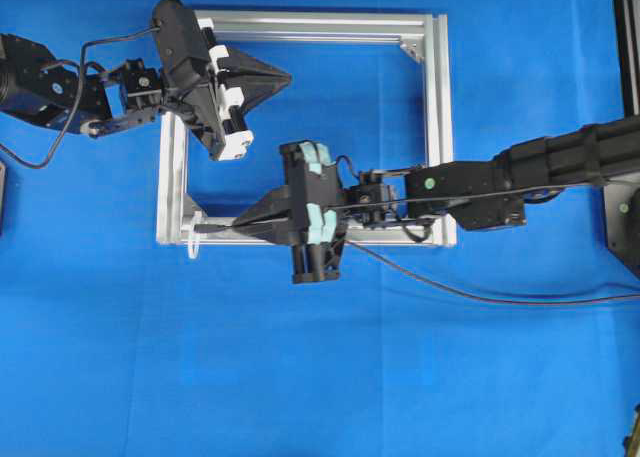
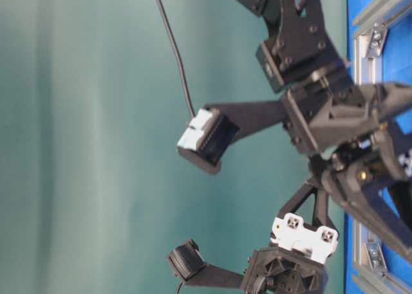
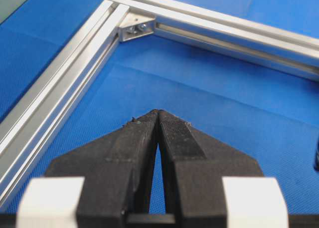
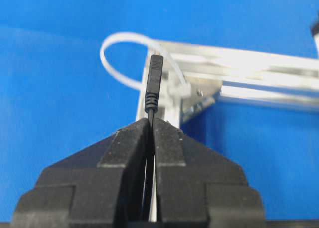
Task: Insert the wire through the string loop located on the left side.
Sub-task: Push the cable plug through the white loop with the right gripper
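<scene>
My right gripper (image 1: 236, 220) is shut on the wire (image 1: 450, 288), a thin black cable that trails off to the right over the blue mat. In the right wrist view the wire's plug end (image 4: 155, 81) sticks up out of the pinched gripper (image 4: 150, 121). It points at the whitish string loop (image 4: 118, 47), which hangs off the frame corner just beyond and to the left of the plug. From overhead the string loop (image 1: 192, 245) sits at the frame's lower left corner, a short way from the plug. My left gripper (image 1: 288, 77) (image 3: 158, 112) is shut on nothing and hovers inside the frame's upper part.
A silver aluminium frame (image 1: 436, 127) lies flat on the blue mat, with corner brackets (image 3: 135, 29) inside its corners. Both arms reach over it. A dark stand (image 1: 628, 37) runs along the right edge.
</scene>
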Robot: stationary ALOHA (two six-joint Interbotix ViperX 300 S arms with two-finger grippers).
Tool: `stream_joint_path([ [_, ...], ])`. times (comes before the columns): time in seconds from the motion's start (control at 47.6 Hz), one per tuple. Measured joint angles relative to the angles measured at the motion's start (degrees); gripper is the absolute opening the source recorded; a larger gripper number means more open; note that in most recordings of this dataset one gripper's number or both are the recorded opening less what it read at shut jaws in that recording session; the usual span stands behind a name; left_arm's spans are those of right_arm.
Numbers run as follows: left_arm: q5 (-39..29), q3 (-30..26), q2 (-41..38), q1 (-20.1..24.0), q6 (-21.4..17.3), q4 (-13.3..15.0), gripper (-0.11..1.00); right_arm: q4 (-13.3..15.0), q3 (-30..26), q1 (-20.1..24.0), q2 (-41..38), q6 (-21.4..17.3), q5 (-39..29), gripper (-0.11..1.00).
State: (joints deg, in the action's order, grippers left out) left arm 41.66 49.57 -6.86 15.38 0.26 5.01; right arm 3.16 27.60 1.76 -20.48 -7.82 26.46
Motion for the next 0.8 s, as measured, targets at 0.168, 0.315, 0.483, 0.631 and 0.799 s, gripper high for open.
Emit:
stream_joint_path([
  [0.168,0.0,0.0,-0.09,0.09,0.0,0.0,0.0,0.0,-2.55,0.0,-1.76,0.0,-1.23,-0.1],
  [0.315,0.0,0.0,0.0,0.09,0.0,0.0,0.0,0.0,-4.66,0.09,-3.25,0.0,-1.67,-0.1],
  [0.483,0.0,0.09,0.0,0.09,0.0,0.0,0.0,0.0,-6.42,0.09,-4.48,0.0,-1.85,-0.1],
  [0.631,0.0,0.26,0.0,0.09,0.0,0.0,0.0,0.0,-6.86,0.26,-4.66,0.0,-2.64,-0.1],
  [0.799,0.0,0.35,0.0,0.26,0.0,0.0,0.0,0.0,-6.94,0.26,-4.66,0.09,-2.9,-0.1],
])
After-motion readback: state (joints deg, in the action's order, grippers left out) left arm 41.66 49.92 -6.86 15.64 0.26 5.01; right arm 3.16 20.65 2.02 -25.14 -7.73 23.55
